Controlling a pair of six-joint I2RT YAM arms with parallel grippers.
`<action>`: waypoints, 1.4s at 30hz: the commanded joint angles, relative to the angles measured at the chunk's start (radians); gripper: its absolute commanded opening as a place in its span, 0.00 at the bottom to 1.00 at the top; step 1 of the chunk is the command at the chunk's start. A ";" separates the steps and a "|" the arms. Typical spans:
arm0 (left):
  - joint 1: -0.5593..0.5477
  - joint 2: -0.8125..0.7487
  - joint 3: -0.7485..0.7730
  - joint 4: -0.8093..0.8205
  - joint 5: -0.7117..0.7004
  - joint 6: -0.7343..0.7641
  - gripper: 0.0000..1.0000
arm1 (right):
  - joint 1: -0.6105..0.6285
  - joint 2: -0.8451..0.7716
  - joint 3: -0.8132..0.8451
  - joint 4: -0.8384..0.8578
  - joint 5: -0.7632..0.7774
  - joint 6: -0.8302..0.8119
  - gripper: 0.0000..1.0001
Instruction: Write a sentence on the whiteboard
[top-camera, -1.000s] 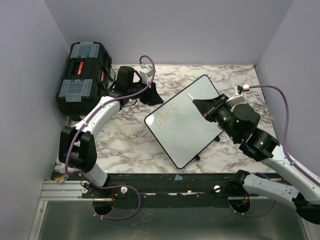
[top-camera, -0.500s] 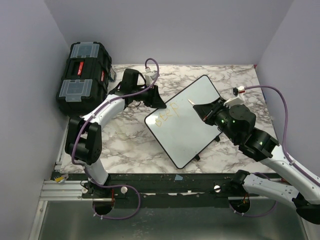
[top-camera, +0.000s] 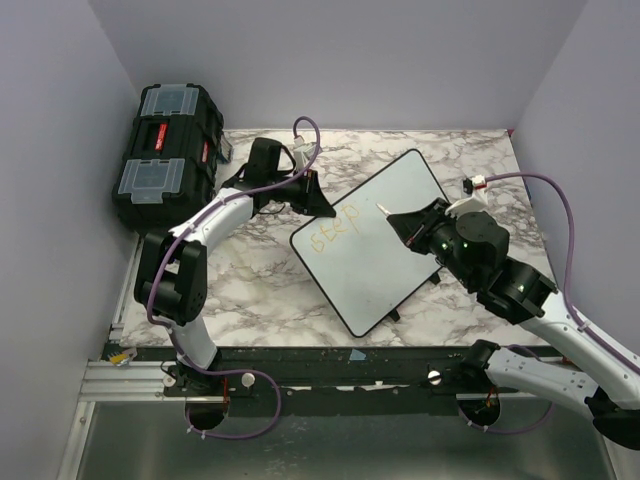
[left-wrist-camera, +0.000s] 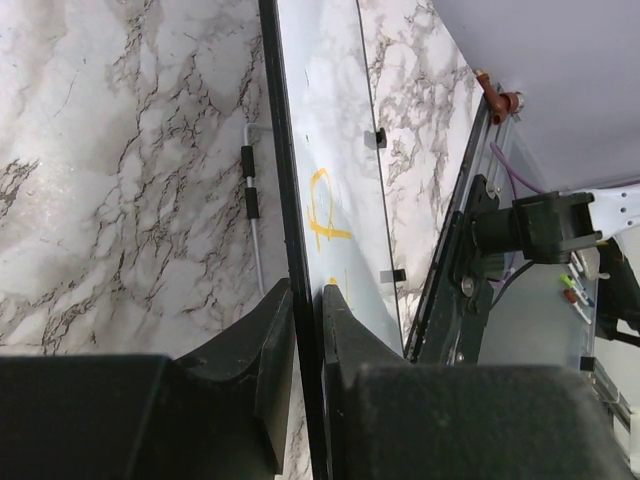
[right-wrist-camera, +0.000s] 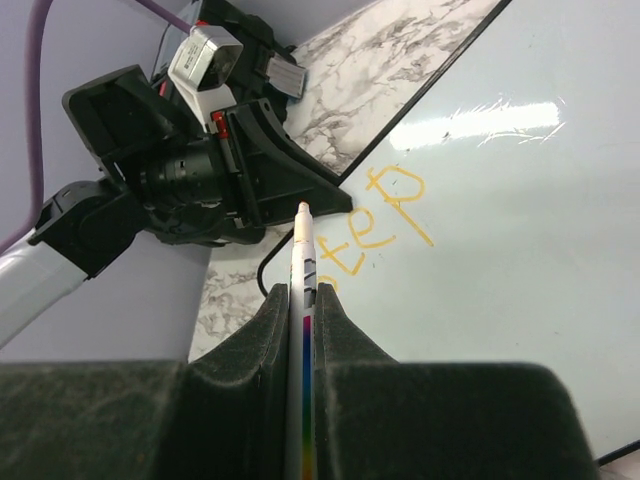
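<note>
Large flat white whiteboard (top-camera: 385, 275) with thin black rim and rounded corners stands tilted on the grey-veined marble table (top-camera: 250, 290), turned so one corner points to the back wall. Left gripper (top-camera: 322, 207) sits at the board's upper-left edge. In the left wrist view its two black fingers (left-wrist-camera: 270, 335) stand on either side of the rim and pinch it, so the claw is clamped on the whiteboard. Right gripper (top-camera: 400, 218) reaches in from the right side, closed on a white marker with a rainbow stripe (right-wrist-camera: 302, 275), whose pale orange tip points toward the left gripper. The tip does not touch the surface. Yellow-orange handwritten writing (right-wrist-camera: 385, 215), one faint word reading "step", lies near the board's left corner, just beside the marker tip. Black plastic toolbox with clear lid compartments (top-camera: 165, 150) stands at the table's far left, well apart from the whiteboard.
</note>
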 joint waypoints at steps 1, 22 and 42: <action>-0.022 -0.036 0.022 0.034 0.025 0.012 0.04 | 0.001 -0.008 -0.008 -0.039 -0.013 -0.050 0.01; -0.058 -0.154 -0.032 0.059 -0.094 -0.027 0.00 | 0.009 0.130 0.053 -0.303 -0.214 -0.285 0.01; -0.073 -0.168 -0.036 0.068 -0.136 -0.050 0.00 | 0.296 0.293 0.007 -0.186 -0.089 -0.193 0.01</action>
